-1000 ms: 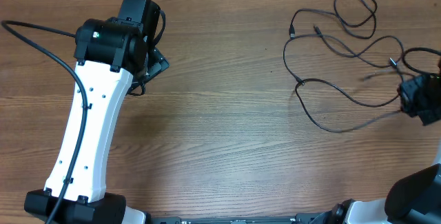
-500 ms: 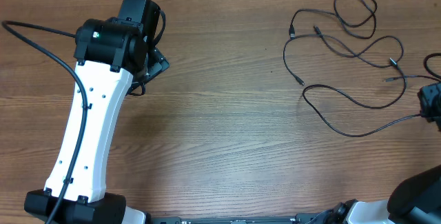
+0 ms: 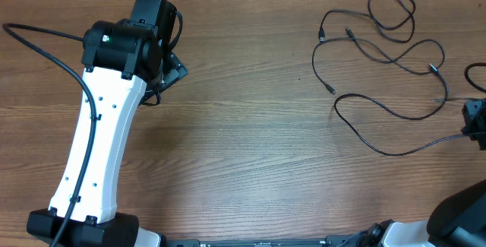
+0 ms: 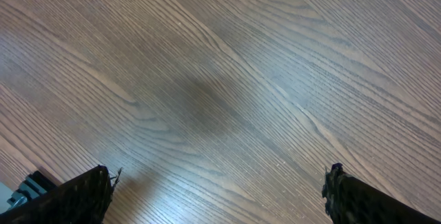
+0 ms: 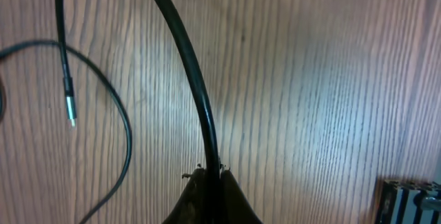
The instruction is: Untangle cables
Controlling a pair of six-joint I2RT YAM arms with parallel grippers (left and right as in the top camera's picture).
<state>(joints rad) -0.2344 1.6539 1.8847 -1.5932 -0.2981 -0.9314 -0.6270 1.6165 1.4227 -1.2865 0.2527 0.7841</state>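
The thin black cables (image 3: 389,59) lie in loose, overlapping loops on the wooden surface (image 3: 250,140), all gathered toward its far right corner. Several strands cross one another there. Small plugs show at some loose ends, one of them near the far edge.

The right gripper (image 3: 474,121) sits at the right edge of the surface, just on the near side of the loops. One long cable (image 3: 395,153) runs from it in a shallow curve toward the middle of the surface before bending back into the pile. The right wrist view shows the gripper (image 5: 210,182) pressed together on that cable (image 5: 207,120), which rises out of the pinch and arcs away over the wood. Beside it a second strand curls round, passing behind a straighter cable end that has a plug (image 5: 69,110) with a silver tip.

The left gripper (image 3: 171,68) is well apart from all this, toward the far left corner. Its own camera shows the gripper (image 4: 219,176) spread wide apart, with nothing but wood grain between the fingers (image 4: 96,189).
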